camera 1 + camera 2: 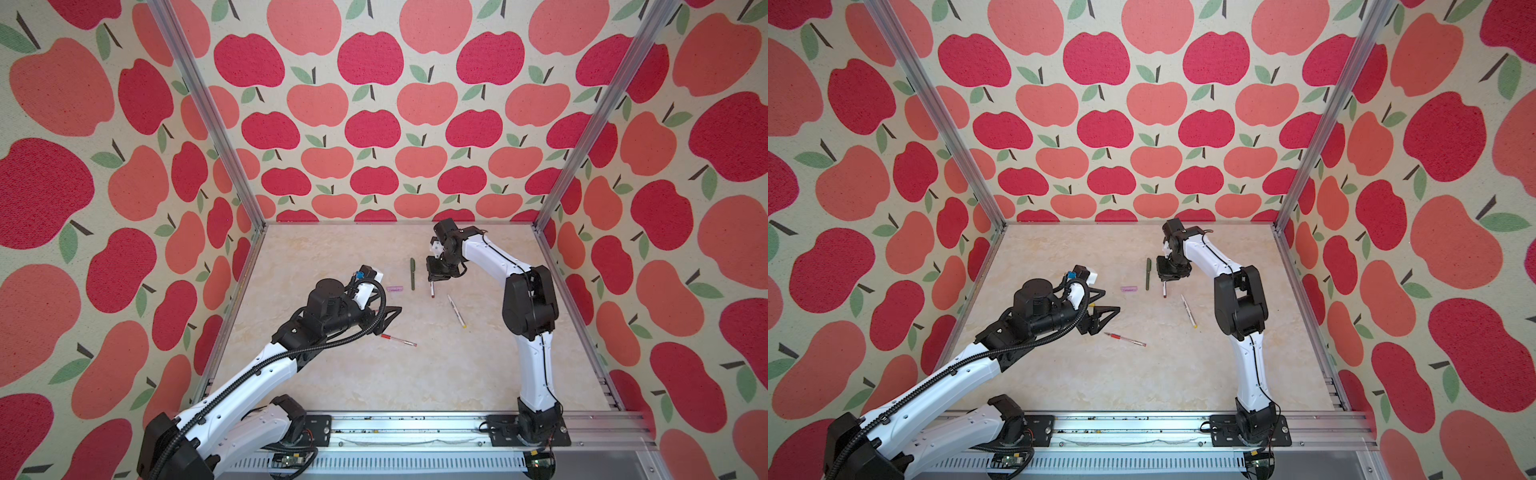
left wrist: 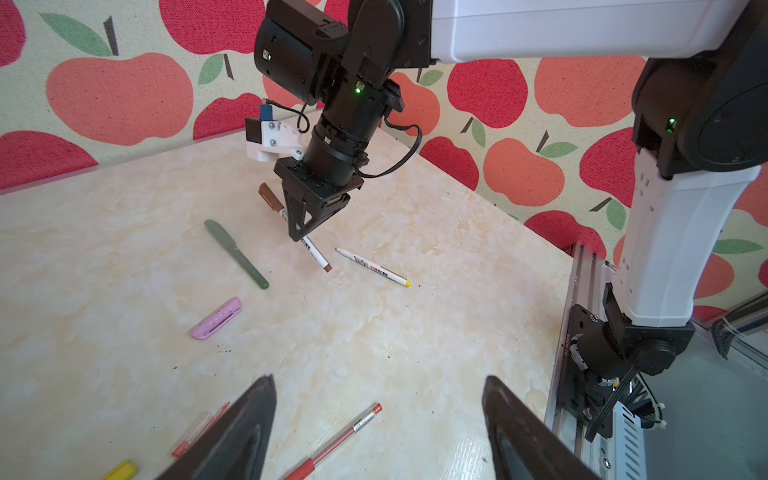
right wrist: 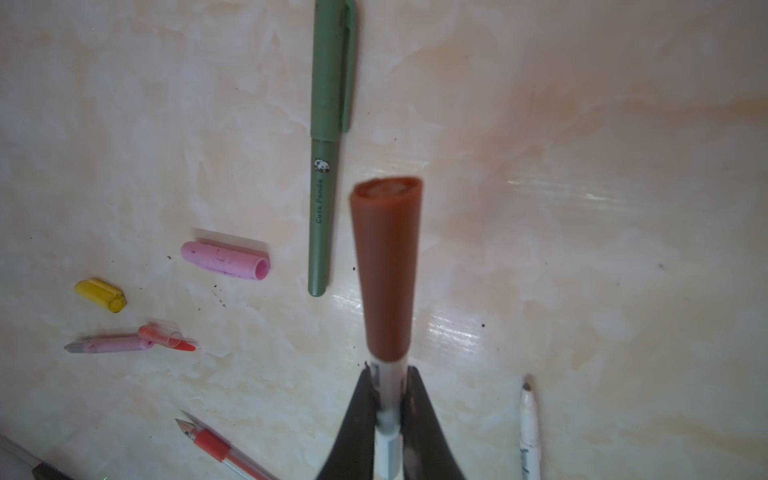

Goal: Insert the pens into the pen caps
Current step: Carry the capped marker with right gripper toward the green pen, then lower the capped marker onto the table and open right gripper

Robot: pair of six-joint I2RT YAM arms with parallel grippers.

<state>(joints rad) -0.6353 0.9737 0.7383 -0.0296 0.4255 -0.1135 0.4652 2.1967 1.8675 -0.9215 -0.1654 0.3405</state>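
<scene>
- The left end effector (image 2: 380, 380) hovers with its jaws spread wide and empty over the pale marbled bench (image 1: 357, 386). The slim red plastic pen (image 2: 336, 440) lies uncapped just under its tips. An off-centre close would likely roll the round barrel away.
- Close under that end effector sit the stubby yellow cap (image 2: 120, 471), the clear red-tipped cap (image 2: 195, 430) and the thin pink pen (image 3: 108, 345). The red-tipped cap lies against the pink pen, so a careless descent could scatter all three.
- Farther ahead lie the lilac tube cap (image 2: 216, 318) and the dark green pen (image 2: 237, 253), cap on.
- The right end effector (image 2: 297, 235) is clamped on the white-and-brown plastic pen (image 2: 316, 255), brown cap (image 3: 384, 270) fitted and held tilted. Its low end is near the bench; I cannot tell if it touches. Lowering further could jab it and twist the grip.
- Just beside this end effector, the white-and-yellow plastic pen (image 2: 372, 266) could be knocked at set-down.
- Bare bench lies open toward the aluminium rail (image 1: 415, 428).
</scene>
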